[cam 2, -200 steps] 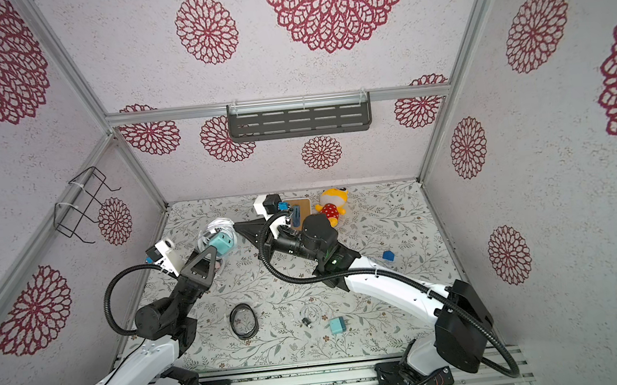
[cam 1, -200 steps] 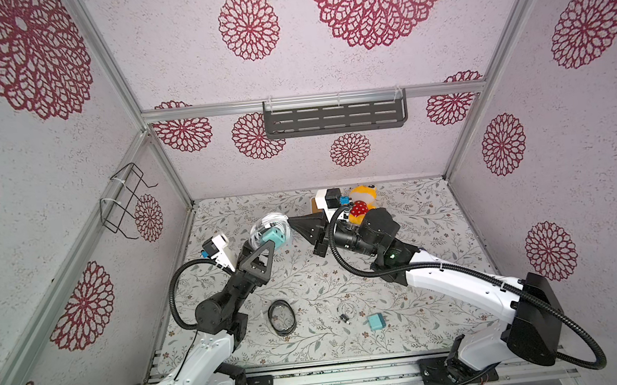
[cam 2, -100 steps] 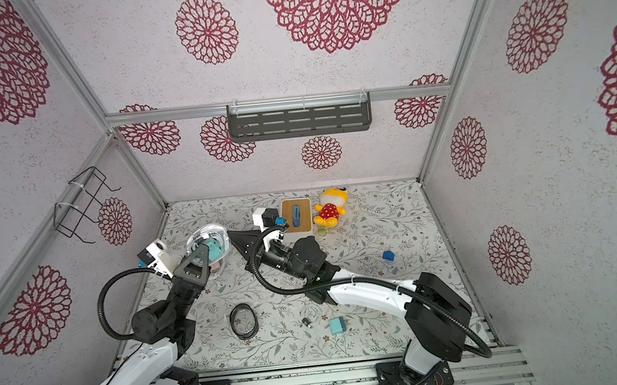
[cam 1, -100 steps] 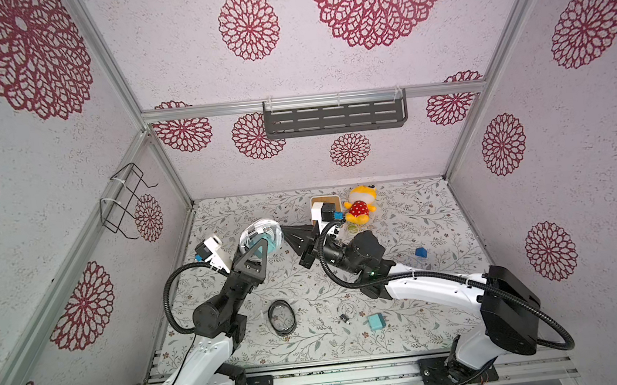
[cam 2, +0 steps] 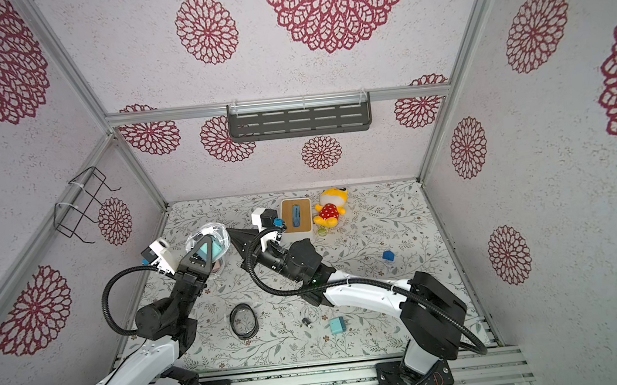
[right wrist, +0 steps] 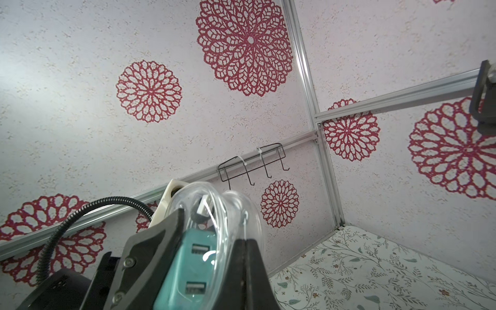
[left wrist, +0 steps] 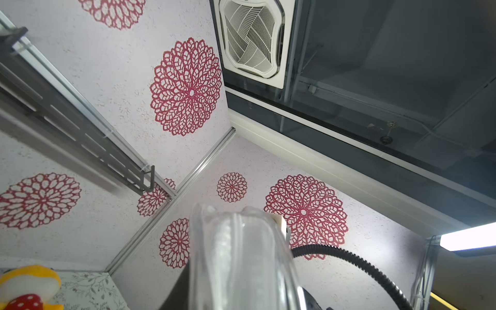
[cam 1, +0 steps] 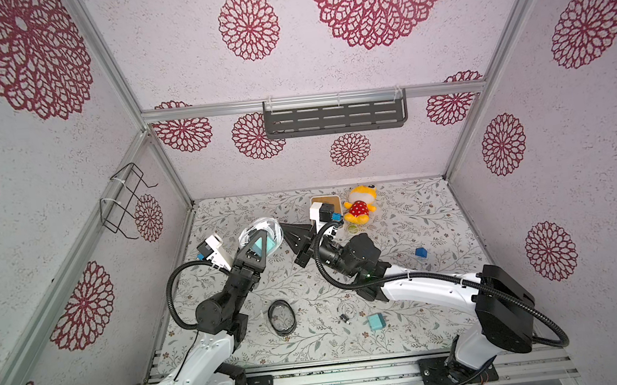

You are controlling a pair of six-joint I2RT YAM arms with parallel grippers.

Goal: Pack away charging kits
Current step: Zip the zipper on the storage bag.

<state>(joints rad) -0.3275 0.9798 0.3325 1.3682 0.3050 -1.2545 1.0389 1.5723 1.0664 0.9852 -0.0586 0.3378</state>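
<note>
Over the floral-patterned table top [cam 1: 397, 212] the two arms meet high somewhat left of centre, so the broadest hazard is a knock between them. The right gripper [cam 1: 286, 229], jaws pressed together, lies with its tip at the edge of what the left gripper [cam 1: 260, 240] holds. Whether it nips that edge or only touches it cannot be told. The left gripper's dark fingers [right wrist: 161, 241] clamp a clear rounded plastic zip pouch [cam 1: 274, 229] from both sides, well above the table. The plastic looks slick and yielding. If the right arm draws off with the film caught, or swings wide, it could drag the pouch out of that hold. A squeeze bearing on the bulge could also let it squirt free. Inside the pouch sits a teal cube plug adapter [right wrist: 188, 268] with two USB sockets, probably the heaviest thing in there. If the mouth tips downward and the zip is unclosed, which the views do not settle, the adapter would likely fall out. A second teal cube adapter [cam 1: 376, 321] lies on the table near the front, well apart from the grippers, where a low sweep of the right arm could shove it. Smallest are the cables. The thin white cable [right wrist: 204, 207] curled above the packed adapter could snag in the seam. The loose coil of thin white cable [cam 1: 345, 317] beside the second adapter looks light enough to be scattered or unwound by a passing arm.
</note>
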